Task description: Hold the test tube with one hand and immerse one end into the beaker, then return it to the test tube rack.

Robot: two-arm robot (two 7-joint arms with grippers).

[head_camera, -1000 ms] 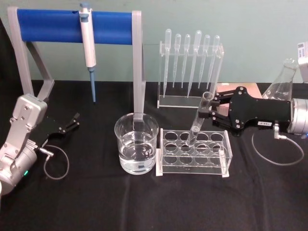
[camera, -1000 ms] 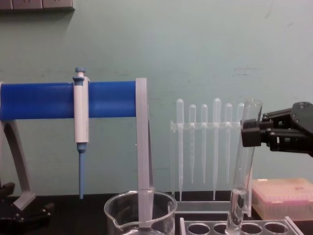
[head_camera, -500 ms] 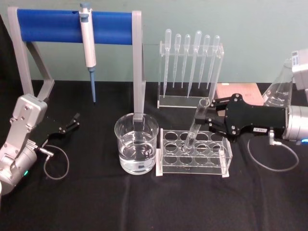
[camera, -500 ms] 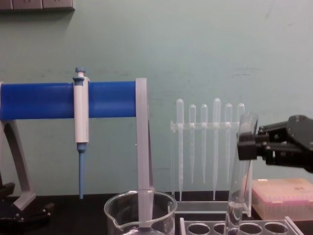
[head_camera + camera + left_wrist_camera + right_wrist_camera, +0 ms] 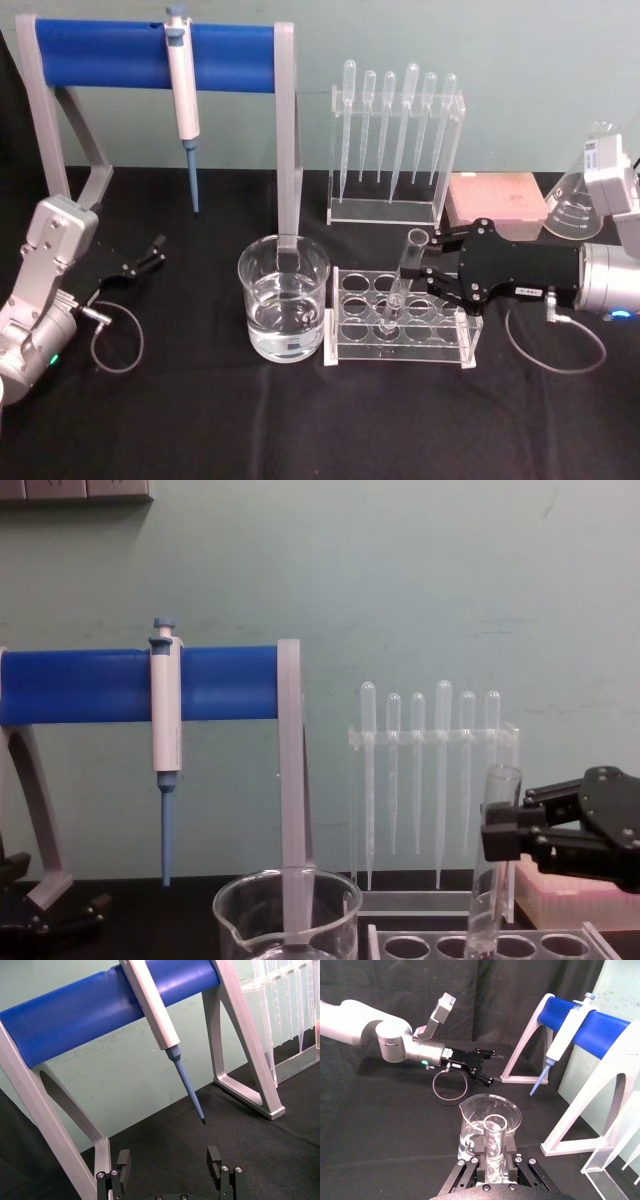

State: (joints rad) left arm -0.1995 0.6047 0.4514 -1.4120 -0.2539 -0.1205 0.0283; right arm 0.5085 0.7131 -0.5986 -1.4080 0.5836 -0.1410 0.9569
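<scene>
The test tube (image 5: 404,280) is a clear glass tube, leaning slightly, with its round bottom down in a hole of the clear rack (image 5: 462,338). My right gripper (image 5: 421,263) is shut on its upper part, just below the rim. The right wrist view shows the test tube (image 5: 494,1149) pinched between the black fingers (image 5: 479,1154), with the beaker (image 5: 489,1121) beyond it. The beaker (image 5: 284,309), partly filled with clear liquid, stands to the left of the rack. In the chest view the test tube (image 5: 488,865) reaches down into the rack (image 5: 400,942). My left gripper (image 5: 148,254) is parked open at the far left.
A blue-barred stand (image 5: 100,54) holding a white-and-blue pipettor (image 5: 182,90) stands behind the beaker. A clear holder with several plastic pipettes (image 5: 395,140) is behind the rack. A pink box (image 5: 497,197) and a glass flask (image 5: 574,204) sit at the back right.
My right gripper has come down with the test tube. The tube's bottom has sunk into a rack hole. The left arm has not moved.
</scene>
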